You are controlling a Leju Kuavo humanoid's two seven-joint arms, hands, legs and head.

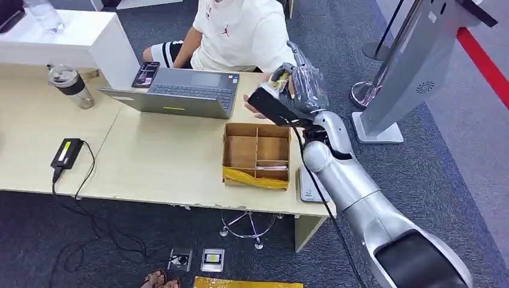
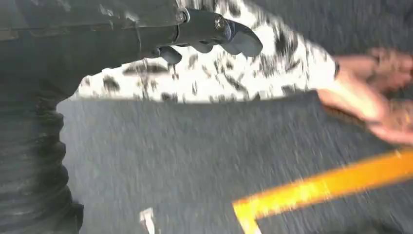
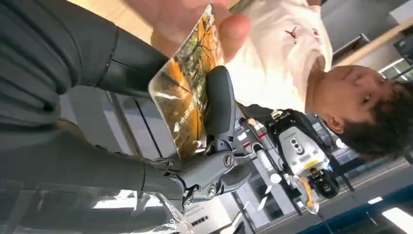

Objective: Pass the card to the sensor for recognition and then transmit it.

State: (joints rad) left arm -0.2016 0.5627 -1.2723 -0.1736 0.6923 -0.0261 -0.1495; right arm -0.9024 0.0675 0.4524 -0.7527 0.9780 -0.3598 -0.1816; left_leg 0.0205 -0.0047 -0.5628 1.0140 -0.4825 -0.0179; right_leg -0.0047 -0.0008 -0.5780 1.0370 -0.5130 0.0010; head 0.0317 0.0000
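The step in hand looks like the handover: the right hand (image 1: 287, 90) is stretched over the far edge of the surface (image 1: 150, 162) toward the seated person (image 1: 240, 30), at about 12 o'clock from the cardboard box (image 1: 257, 155). In the right wrist view the card (image 3: 187, 97), with an orange and green picture on it, is pinched between the thick thumb (image 3: 219, 102) and the fingers behind it, so the hand is grasping the card. The person's hand (image 3: 195, 19) already touches the far end of the card.

To do this well, I judge that the robot should keep the arm quiet and hold the pinch firm until the person has a sure hold, then loosen the fingers slowly and without pulling sideways. Releasing too early could let the card fall onto the surface or into the box below.

The right arm (image 1: 354, 186) comes in from about 5 o'clock, bent at the elbow, with the forearm rising toward the person; the hand is wrapped in clear plastic film. The grey sensor stand (image 1: 408, 66) is at about 3 o'clock from the hand, well apart.

The left hand (image 2: 214, 29) hangs above the floor; its fingers look loosely apart and hold nothing, though this view is blurred.
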